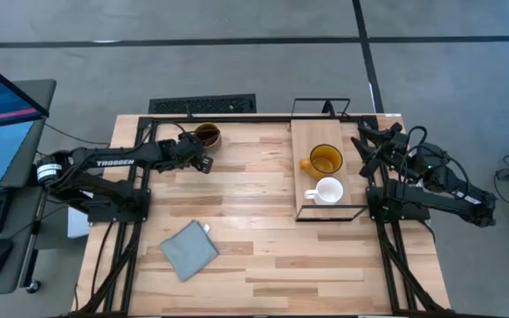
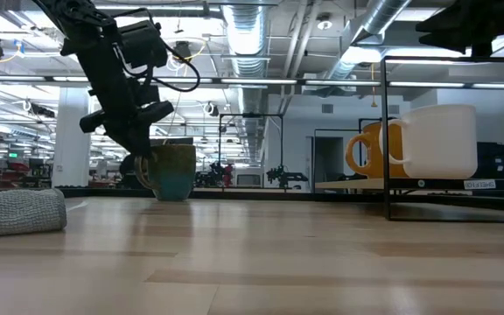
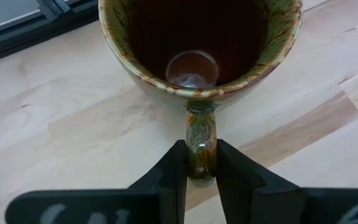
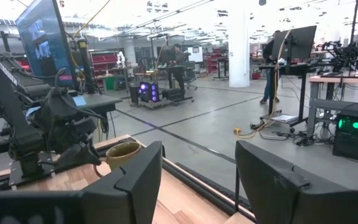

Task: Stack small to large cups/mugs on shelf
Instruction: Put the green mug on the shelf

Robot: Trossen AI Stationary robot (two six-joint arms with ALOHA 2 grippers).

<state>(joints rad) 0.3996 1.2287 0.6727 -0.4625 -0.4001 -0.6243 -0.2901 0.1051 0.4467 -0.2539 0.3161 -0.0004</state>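
A dark brown-olive mug (image 1: 208, 134) stands upright on the table near its far edge; it also shows in the low view (image 2: 172, 171). My left gripper (image 1: 200, 155) is shut on its handle (image 3: 201, 146). An amber-yellow mug (image 1: 325, 159) and a small white mug (image 1: 329, 190) stand upright on the wooden shelf (image 1: 300, 141) at the right. My right gripper (image 1: 366, 140) is open and empty, raised beside the shelf's right edge. My left gripper pinches the dark mug's handle (image 3: 201, 155) between its two fingers (image 3: 173, 168), at the handle's outer curve. The fingers come slanting down from the near left side. The mug stands upright with its base on the table (image 2: 172, 198).
A grey-blue folded cloth (image 1: 189, 249) lies on the table near its front left. The shelf's black wire frame (image 1: 330, 212) stands around the board. A black grille (image 1: 203, 104) lies behind the table's far edge. Bare table spreads between the dark mug and the shelf.
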